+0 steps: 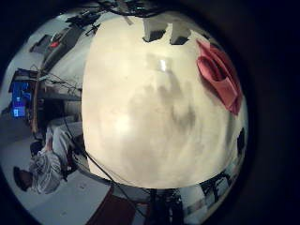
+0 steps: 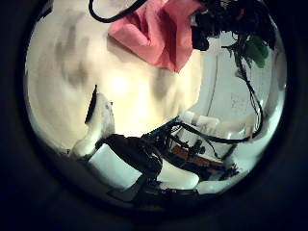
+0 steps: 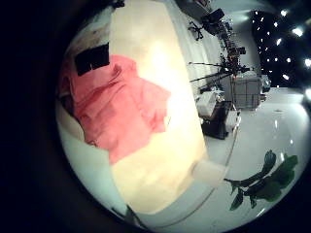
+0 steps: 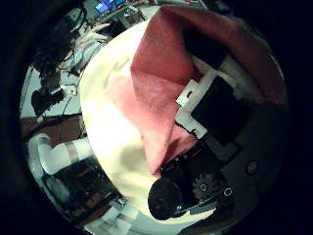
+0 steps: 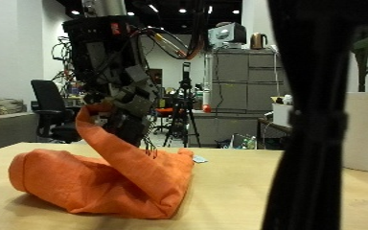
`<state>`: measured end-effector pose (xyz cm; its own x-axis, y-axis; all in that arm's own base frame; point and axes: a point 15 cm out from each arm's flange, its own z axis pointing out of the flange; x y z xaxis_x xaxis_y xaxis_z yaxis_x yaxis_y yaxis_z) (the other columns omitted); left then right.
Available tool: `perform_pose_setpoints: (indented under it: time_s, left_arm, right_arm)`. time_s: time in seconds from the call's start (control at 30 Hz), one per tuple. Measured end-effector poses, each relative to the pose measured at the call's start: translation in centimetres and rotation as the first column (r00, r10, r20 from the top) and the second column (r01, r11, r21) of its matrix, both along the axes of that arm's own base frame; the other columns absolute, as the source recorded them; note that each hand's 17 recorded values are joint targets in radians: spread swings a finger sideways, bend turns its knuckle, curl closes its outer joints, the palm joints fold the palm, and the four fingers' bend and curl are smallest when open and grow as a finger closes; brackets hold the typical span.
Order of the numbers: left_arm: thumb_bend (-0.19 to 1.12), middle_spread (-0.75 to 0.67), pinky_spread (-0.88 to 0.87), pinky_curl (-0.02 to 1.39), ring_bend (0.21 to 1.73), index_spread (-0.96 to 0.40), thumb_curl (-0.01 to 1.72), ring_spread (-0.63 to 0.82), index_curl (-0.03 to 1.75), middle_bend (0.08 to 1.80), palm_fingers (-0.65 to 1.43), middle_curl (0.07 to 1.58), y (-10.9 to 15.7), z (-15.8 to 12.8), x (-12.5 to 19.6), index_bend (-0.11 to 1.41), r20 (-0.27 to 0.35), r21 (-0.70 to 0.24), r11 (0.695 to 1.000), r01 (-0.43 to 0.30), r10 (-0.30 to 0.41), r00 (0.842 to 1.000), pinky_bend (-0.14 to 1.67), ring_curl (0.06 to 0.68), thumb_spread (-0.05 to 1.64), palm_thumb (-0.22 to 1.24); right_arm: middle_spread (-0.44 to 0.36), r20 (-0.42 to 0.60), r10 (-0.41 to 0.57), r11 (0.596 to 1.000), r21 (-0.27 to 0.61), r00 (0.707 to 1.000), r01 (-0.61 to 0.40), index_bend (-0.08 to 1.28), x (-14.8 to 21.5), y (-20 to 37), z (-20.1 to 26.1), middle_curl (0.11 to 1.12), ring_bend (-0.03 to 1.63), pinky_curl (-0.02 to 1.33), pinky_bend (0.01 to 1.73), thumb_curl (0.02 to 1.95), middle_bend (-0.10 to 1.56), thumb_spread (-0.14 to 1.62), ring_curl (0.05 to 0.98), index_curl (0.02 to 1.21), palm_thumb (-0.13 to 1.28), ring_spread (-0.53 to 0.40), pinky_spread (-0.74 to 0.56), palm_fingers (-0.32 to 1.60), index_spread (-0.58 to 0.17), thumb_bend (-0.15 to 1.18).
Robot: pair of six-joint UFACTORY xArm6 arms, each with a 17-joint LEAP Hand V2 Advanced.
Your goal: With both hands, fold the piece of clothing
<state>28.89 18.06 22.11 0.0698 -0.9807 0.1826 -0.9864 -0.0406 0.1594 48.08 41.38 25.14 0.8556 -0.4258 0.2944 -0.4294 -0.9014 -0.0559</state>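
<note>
An orange piece of clothing [image 5: 107, 177] lies bunched on the light wooden table [image 5: 299, 201]. A hand [image 5: 123, 91] holds one edge of it up above the heap, so a strip hangs down to the rest. The right thumb side palm view shows the clothing [image 4: 166, 59] close to my right hand [image 4: 210, 117], whose fingers are curled on it. It lies spread below in the right little finger side palm view [image 3: 112, 102]. My left hand [image 2: 125, 159] is over bare table, fingers relaxed, away from the clothing [image 2: 154, 34], which also shows at the table's edge in the left little finger side palm view [image 1: 220, 75].
A dark upright shape [image 5: 318, 105] stands close in the foreground of the outside view. Behind the table are a grey cabinet [image 5: 241, 81] and an office chair [image 5: 54, 110]. Bare table [image 1: 150, 112] lies under the left hand.
</note>
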Motion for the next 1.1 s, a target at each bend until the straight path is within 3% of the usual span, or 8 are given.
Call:
perform_pose_setpoints:
  time_s: [0.1,0.2,0.3,0.4,0.57,0.73,0.93,1.1]
  left_arm:
    - [-0.01,0.27,0.49,0.32,0.42,0.13,0.45,0.5,0.31,0.18,-0.02,0.27,-0.2,0.0,0.0,0.17,0.001,-0.004,1.0,0.0,0.0,1.0,0.27,0.235,1.2,0.69]
    - [-0.01,0.27,0.49,0.32,0.41,0.13,0.45,0.5,0.31,0.18,-0.02,0.27,-0.3,0.1,-0.2,0.17,-0.003,-0.002,1.0,0.002,-0.002,1.0,0.27,0.234,1.2,0.69]
    - [-0.01,0.27,0.49,0.32,0.41,0.13,0.45,0.5,0.31,0.18,-0.02,0.27,-0.4,0.1,-0.6,0.17,-0.002,-0.005,1.0,0.003,-0.003,1.0,0.27,0.234,1.2,0.69]
    - [-0.01,0.27,0.49,0.32,0.41,0.13,0.46,0.5,0.31,0.18,-0.02,0.27,-0.9,0.1,-0.6,0.17,-0.004,-0.001,1.0,0.005,-0.005,1.0,0.27,0.234,1.2,0.68]
    - [-0.01,0.27,0.49,0.32,0.41,0.13,0.46,0.5,0.31,0.18,-0.02,0.27,-1.1,0.5,-0.6,0.17,0.005,0.002,1.0,0.008,-0.008,1.0,0.27,0.234,1.2,0.68]
    - [-0.02,0.27,0.49,0.32,0.41,0.13,0.46,0.5,0.32,0.18,-0.02,0.27,-1.9,1.0,-0.3,0.17,0.011,0.008,1.0,0.021,-0.021,1.0,0.27,0.234,1.2,0.66]
    - [-0.02,0.26,0.49,0.32,0.42,0.13,0.46,0.5,0.32,0.18,-0.02,0.27,-3.5,2.4,0.9,0.17,0.029,0.025,0.998,0.05,-0.05,0.998,0.27,0.233,1.2,0.65]
    - [-0.01,0.26,0.5,0.32,0.42,0.13,0.46,0.5,0.32,0.18,-0.01,0.27,-6.0,3.3,2.2,0.17,0.038,0.035,0.995,0.095,-0.096,0.995,0.27,0.234,1.2,0.64]
  right_arm:
    - [-0.185,-0.008,0.002,1.0,-0.006,1.0,-0.002,0.88,-0.1,0.1,-0.7,0.85,1.28,0.62,1.19,0.64,1.11,1.3,0.648,0.8,0.86,-0.239,-0.4,1.05,-0.282,-0.04]
    - [-0.201,-0.02,0.004,1.0,0.012,1.0,-0.004,0.52,-0.7,1.0,-1.0,0.82,1.29,0.62,1.19,0.58,1.09,1.36,0.641,0.74,0.78,-0.25,-0.49,0.76,-0.299,-0.02]
    - [-0.193,-0.041,0.004,0.996,0.084,0.999,-0.001,0.26,-1.6,2.8,-0.4,0.77,1.26,0.59,1.17,0.5,0.97,1.43,0.608,0.65,0.7,-0.257,-0.5,0.44,-0.298,-0.02]
    - [-0.15,-0.074,-0.014,0.988,0.151,0.997,0.025,0.21,-2.1,3.6,0.3,0.68,1.14,0.58,1.09,0.42,0.72,1.48,0.567,0.59,0.62,-0.203,-0.33,0.06,-0.283,-0.02]
    - [-0.055,-0.101,-0.052,0.968,0.239,0.994,0.075,0.19,-1.7,3.1,3.2,0.54,0.92,0.52,1.06,0.33,0.48,1.54,0.45,0.51,0.54,-0.076,-0.04,-0.08,-0.286,-0.01]
    - [-0.009,-0.058,-0.1,0.948,0.297,0.993,0.113,0.18,0.3,0.6,7.9,0.47,0.77,0.44,0.91,0.29,0.39,1.58,0.369,0.45,0.54,0.044,0.22,-0.03,-0.316,0.01]
    - [-0.011,0.01,-0.199,0.909,0.375,0.98,0.181,0.18,3.0,-5.1,15.1,0.43,0.7,0.37,0.81,0.26,0.36,1.58,0.326,0.41,0.56,0.093,0.34,0.03,-0.357,0.03]
    - [-0.05,0.023,-0.298,0.843,0.475,0.954,0.252,0.2,4.2,-10.4,20.9,0.41,0.67,0.33,0.76,0.25,0.34,1.57,0.3,0.4,0.56,0.099,0.4,0.12,-0.382,0.02]
